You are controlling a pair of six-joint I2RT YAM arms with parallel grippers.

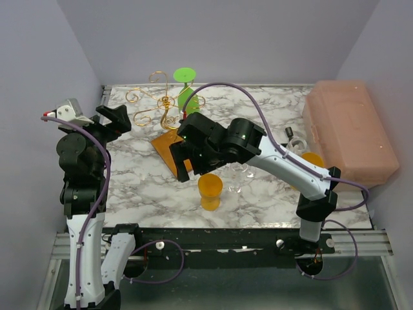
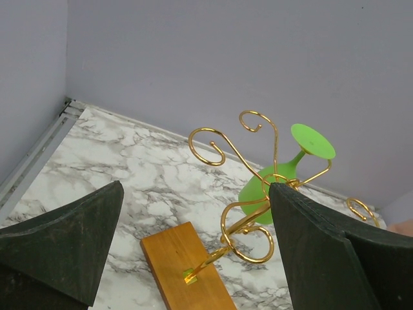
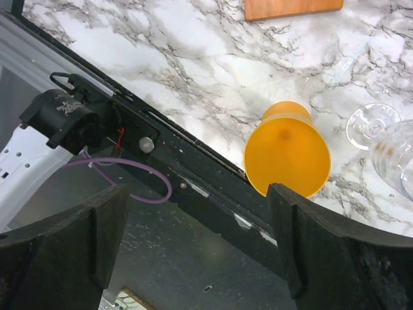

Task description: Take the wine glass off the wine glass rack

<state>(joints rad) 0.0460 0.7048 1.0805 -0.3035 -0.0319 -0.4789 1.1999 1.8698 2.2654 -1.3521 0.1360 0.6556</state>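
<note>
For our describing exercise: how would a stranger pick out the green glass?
On the marble table, a gold wire rack stands toward the far side. The green glass hangs upside down from it, the only green thing and the only glass off the table.

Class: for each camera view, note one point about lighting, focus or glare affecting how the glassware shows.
Top external: soft even light, faint shadow by the orange glass. Left wrist: green wine glass and wine glass rack sharp. Right wrist: clear glass washes into the marble.
</note>
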